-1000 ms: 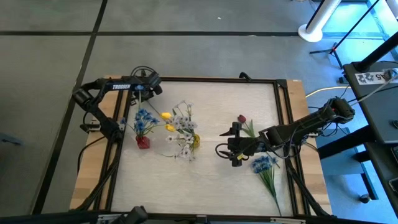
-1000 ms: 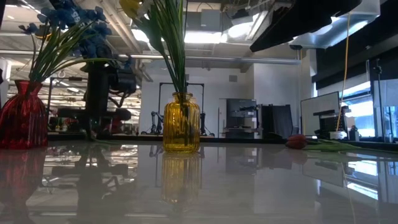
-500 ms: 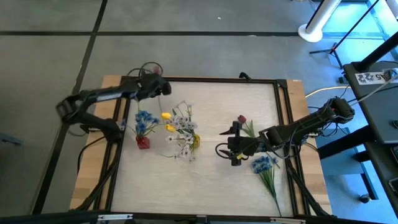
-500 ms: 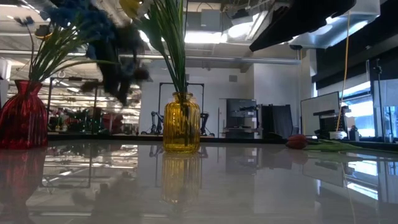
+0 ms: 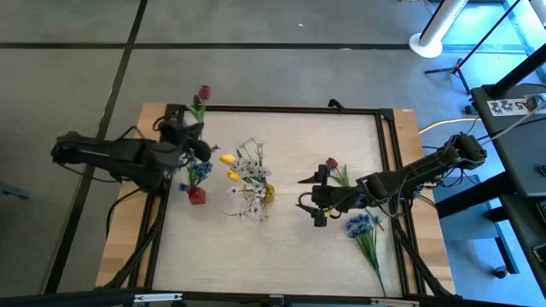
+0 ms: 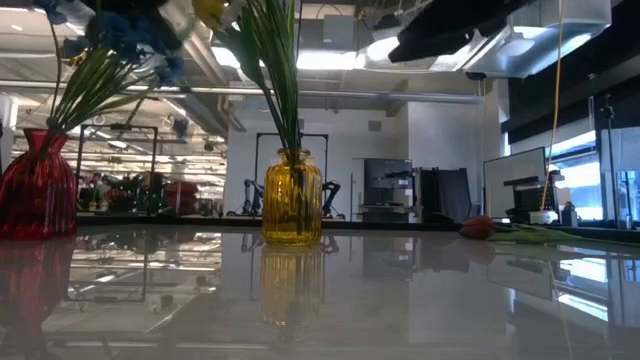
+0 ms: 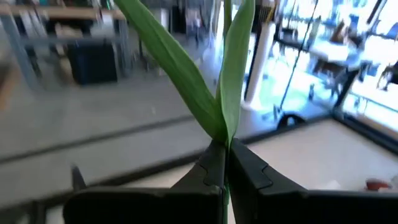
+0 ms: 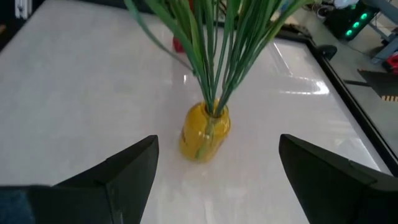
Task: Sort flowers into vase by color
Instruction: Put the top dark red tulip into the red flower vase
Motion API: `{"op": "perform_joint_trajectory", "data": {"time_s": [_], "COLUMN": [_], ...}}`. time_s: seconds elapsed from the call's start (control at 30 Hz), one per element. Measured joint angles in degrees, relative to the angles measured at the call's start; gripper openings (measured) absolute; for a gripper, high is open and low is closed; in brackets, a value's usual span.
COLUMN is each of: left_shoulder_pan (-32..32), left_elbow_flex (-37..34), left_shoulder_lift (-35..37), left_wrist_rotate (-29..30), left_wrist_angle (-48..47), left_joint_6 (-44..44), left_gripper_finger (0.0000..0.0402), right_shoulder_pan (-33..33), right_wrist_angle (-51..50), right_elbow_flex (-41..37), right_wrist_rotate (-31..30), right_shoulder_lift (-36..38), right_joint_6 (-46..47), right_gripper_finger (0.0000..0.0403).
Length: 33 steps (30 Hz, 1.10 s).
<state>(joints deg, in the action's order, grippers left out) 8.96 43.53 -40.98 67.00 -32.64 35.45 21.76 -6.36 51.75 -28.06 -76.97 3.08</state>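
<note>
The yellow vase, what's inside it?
The yellow vase holds a bunch of green stems, topped with yellow tulips and white sprigs. How far down the stems reach shows through the tinted glass.

no legible text — just black markings on a white label

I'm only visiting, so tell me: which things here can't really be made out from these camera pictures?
- Bloom of the flower clamped in the left tool: cut off by the left wrist view's top edge.
- Blooms in the yellow vase: cut off at the top in the right wrist view.
- Blue blooms above the red vase: blurred in the low view.
</note>
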Motion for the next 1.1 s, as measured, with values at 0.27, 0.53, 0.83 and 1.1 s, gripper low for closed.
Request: {"op": "perform_joint_trajectory", "data": {"time_s": [0.27,0.53,0.83,1.1], "left_shoulder_pan": [10.1,18.0,24.1,24.3], "left_elbow_flex": [0.0,3.8,13.7,12.6], "left_shoulder_lift": [7.7,11.2,12.6,11.2], "left_wrist_rotate": [15.3,4.0,-4.1,-35.6], "left_wrist_angle": [4.8,10.8,10.8,9.4], "left_joint_6": [-10.9,-27.0,-41.2,-39.5], "left_gripper_finger": [0.0000,0.0000,0.0000,0.0000], "right_shoulder_pan": [0.0,0.0,0.0,0.0], "right_wrist_angle": [3.6,3.1,2.9,4.9], "right_elbow_flex": [0.0,0.0,0.0,0.0], "right_wrist_rotate": [-1.5,-1.9,-0.9,-4.9], "right_shoulder_lift": [0.0,0.0,0.0,0.0], "right_joint_6": [0.1,0.5,1.2,1.2], "right_gripper_finger": [0.0331,0.0331,0.0331,0.0331]}}
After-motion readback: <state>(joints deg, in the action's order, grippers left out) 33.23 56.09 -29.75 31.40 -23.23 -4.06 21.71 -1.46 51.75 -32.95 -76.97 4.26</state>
